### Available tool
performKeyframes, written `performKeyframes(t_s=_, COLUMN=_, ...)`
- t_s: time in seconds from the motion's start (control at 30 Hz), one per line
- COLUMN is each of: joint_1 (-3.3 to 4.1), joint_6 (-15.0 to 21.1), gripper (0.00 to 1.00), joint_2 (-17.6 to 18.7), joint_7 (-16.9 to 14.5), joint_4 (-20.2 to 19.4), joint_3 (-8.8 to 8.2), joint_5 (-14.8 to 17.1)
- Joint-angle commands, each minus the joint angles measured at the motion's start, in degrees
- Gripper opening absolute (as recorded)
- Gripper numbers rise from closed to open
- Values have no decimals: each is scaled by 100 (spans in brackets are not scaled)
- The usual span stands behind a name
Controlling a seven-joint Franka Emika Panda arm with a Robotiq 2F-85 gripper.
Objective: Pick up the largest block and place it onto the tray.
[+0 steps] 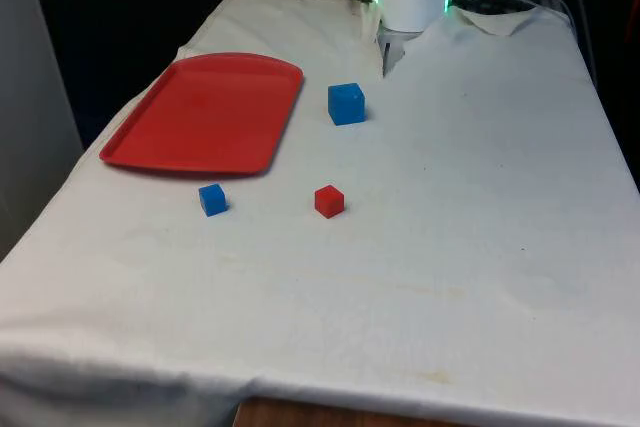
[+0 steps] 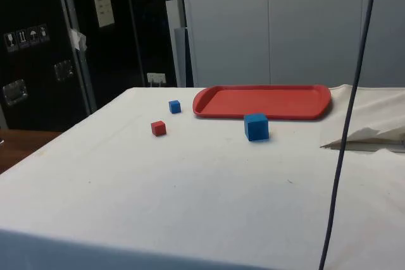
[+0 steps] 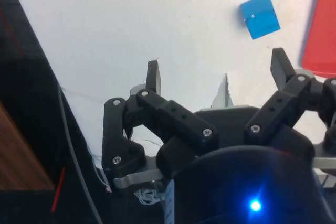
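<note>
On the worktop (image 1: 480,197), just beside the red tray (image 1: 205,112), the large blue block (image 1: 346,104) is seen flat, slightly skewed, no long axis. Tool (image 3: 218,74) spread wide, holding nothing, well apart.

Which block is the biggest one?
The big blue block, sitting alone beside the red tray. It is clearly larger than the small blue block and the red block, which sit nearer the table's front edge.
</note>
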Motion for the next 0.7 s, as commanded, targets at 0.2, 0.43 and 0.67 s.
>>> performKeyframes(t_s=0.2, joint_1=34, joint_6=160, gripper=100, joint_2=-292, joint_7=229, joint_4=-418, joint_3=132, joint_5=-286)
performKeyframes(t_s=0.43, joint_1=23, joint_6=361, gripper=100, joint_2=-516, joint_7=395, joint_4=-837, joint_3=258, joint_5=-476)
performKeyframes(t_s=0.67, joint_1=6, joint_6=561, gripper=100, joint_2=-762, joint_7=521, joint_4=-1283, joint_3=344, joint_5=-676)
